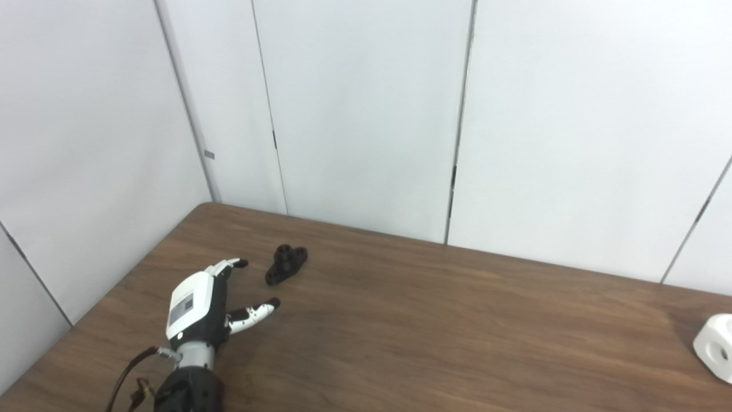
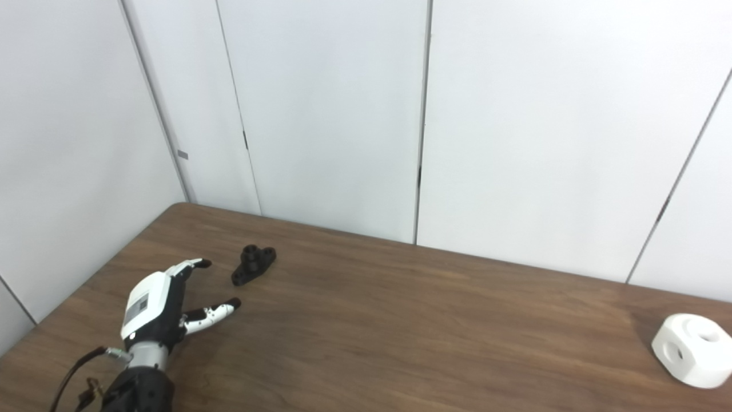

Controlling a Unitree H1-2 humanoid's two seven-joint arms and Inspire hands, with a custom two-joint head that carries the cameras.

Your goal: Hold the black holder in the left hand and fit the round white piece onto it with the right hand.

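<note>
Black holder [image 1: 286, 264] lying on the brown table [image 2: 400, 320], toward its far left corner; left hand [image 1: 201, 306] just beside it, not touching, spread and holding nothing; round white piece [image 2: 691, 349] well apart at the table's right edge; right hand out of view

one black holder [image 1: 286, 264], one round white piece [image 2: 691, 350], one hand [image 1: 197, 309], one table [image 1: 434, 337]

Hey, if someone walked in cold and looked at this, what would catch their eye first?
Probably the left hand, open at the table's near left, fingers reaching toward the small black holder just beyond them, not touching it. Next, the white piece, alone at the far right edge. The right hand is out of view.
</note>
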